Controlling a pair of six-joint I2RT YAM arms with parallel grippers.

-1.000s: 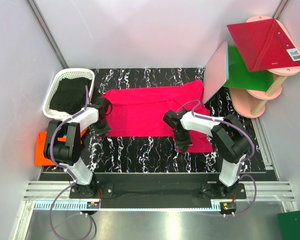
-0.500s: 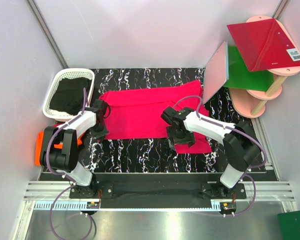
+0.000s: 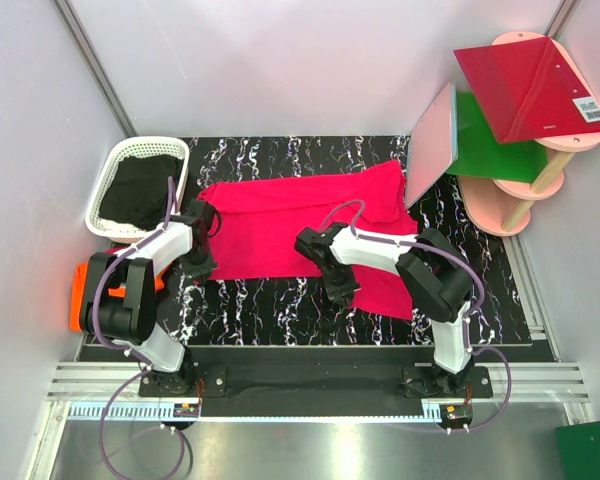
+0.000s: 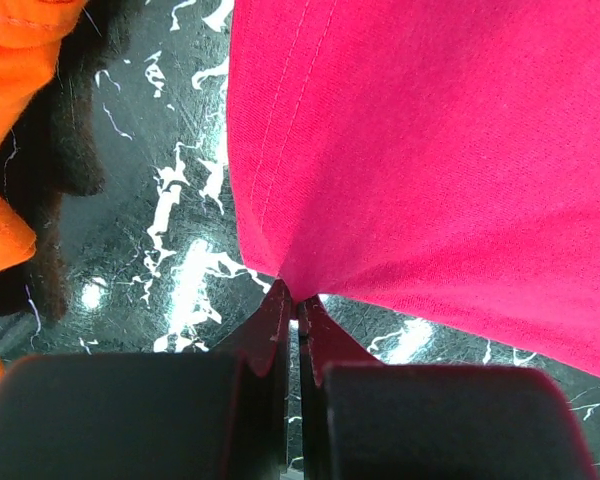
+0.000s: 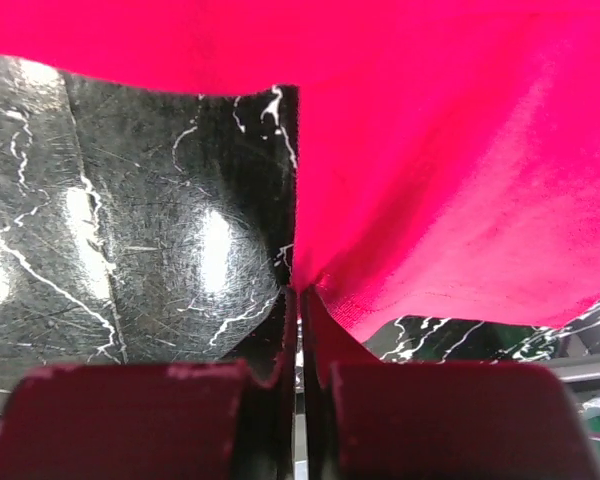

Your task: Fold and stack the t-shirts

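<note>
The pink t-shirt, lying crosswise, is clamped along its near hem by the left pincer and the right pincer.

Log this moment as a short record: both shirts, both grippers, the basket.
pink t-shirt: lying spread across the black marbled table
orange t-shirt: bunched at the table's left edge, beside the left arm
left gripper: fingers shut on the pink t-shirt's near left corner
right gripper: fingers shut on the pink t-shirt's near edge
basket: white, far left, holds dark cloth
stack: none yet
</note>
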